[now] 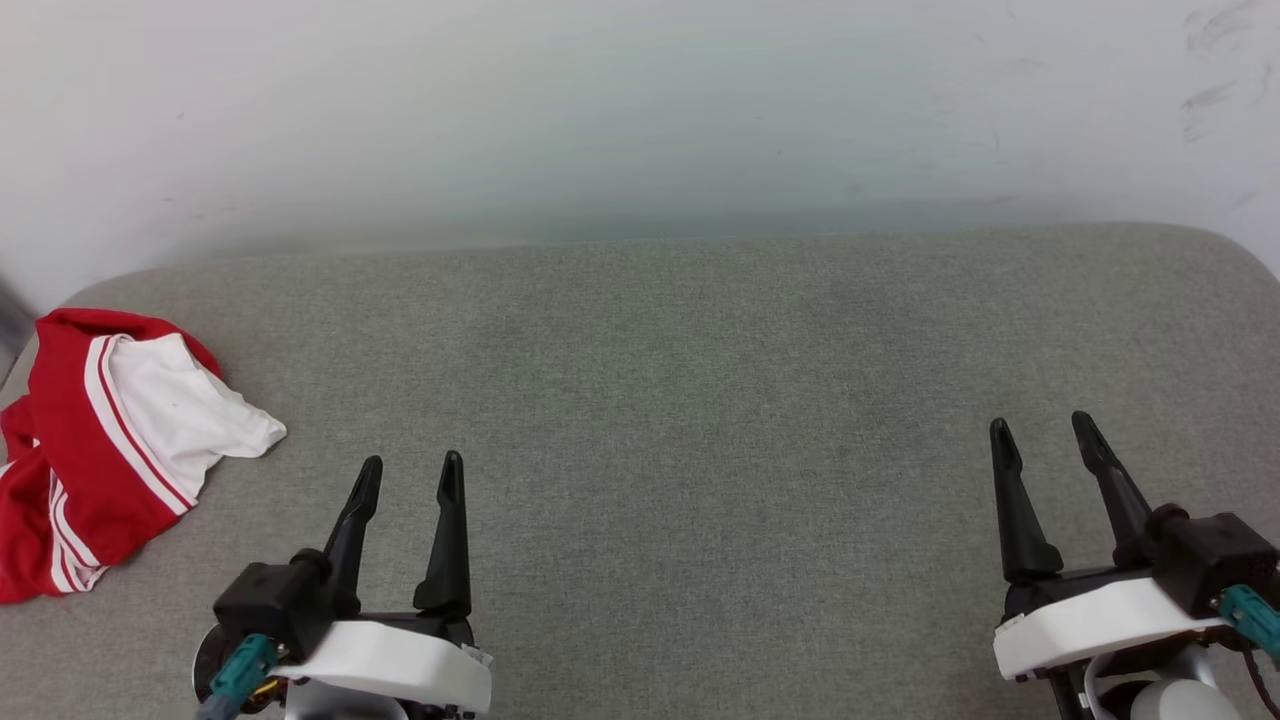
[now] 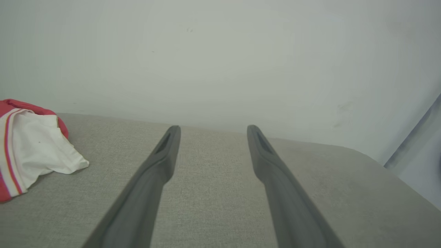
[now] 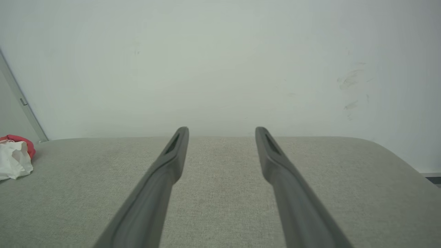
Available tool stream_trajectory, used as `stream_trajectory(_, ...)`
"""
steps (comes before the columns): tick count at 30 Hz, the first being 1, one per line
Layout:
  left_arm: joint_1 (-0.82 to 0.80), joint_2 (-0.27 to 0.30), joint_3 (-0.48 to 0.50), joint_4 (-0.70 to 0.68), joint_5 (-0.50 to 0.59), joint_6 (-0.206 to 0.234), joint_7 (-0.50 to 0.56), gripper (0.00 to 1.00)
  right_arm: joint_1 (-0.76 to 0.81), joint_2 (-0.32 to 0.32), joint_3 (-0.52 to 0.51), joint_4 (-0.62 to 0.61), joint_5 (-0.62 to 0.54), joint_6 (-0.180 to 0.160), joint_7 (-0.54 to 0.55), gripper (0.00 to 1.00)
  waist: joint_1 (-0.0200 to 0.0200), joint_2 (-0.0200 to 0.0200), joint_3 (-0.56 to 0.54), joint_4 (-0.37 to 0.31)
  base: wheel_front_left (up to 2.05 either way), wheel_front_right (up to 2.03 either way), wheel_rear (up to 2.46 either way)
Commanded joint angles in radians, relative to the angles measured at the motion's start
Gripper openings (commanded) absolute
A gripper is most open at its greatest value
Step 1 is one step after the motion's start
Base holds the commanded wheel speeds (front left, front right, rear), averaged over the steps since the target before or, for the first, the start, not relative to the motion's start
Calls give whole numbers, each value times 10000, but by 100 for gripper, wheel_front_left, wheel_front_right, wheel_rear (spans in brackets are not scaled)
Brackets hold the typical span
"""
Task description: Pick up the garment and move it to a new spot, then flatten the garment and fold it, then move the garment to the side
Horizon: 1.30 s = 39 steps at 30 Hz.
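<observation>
1. None of the task is judged done: the garment point(image 1: 100, 450) lies crumpled at the left edge of the frame, not yet picked up; moving, flattening, folding and setting aside are all left
2. It is bunched on the grey tabletop point(image 1: 700, 400), with red cloth, a white sleeve and striped trim showing
3. The left end effector point(image 1: 412, 460) at lower left and the right end effector point(image 1: 1040, 421) at lower right are seen with fingers apart, nothing gripped

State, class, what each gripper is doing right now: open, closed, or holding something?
Left gripper: open, holding nothing; the garment lies apart, to its left.
Right gripper: open, holding nothing.
</observation>
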Motion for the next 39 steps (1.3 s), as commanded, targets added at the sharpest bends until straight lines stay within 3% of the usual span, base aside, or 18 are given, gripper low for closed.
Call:
stream_trajectory(1,-11,167,-149,-53,316,165,-98,100,4,0,33,-75,-311,0,-100,100,0,0,2,-6,0,0,0)
stream_trajectory(10,-85,601,-911,120,1184,909,-312,100,34,1,121,-85,-1359,0,-310,100,0,0,-2,-34,0,0,0)
stream_trajectory(15,-41,567,-1067,28,1161,967,-421,100,23,2,200,-159,-1535,-1,-411,100,0,0,0,-35,0,0,0)
stream_trajectory(21,149,216,-633,-191,979,558,-515,100,92,2,186,-153,-1199,0,-522,100,0,0,-5,-14,0,0,0)
stream_trajectory(33,734,-678,932,495,954,-1451,-754,100,253,5,275,538,-663,-1,-755,100,0,0,-27,-23,0,0,0)
stream_trajectory(39,746,-732,929,1087,1256,-1769,-867,100,272,6,370,828,-781,-1,-868,100,0,0,-36,-38,0,0,0)
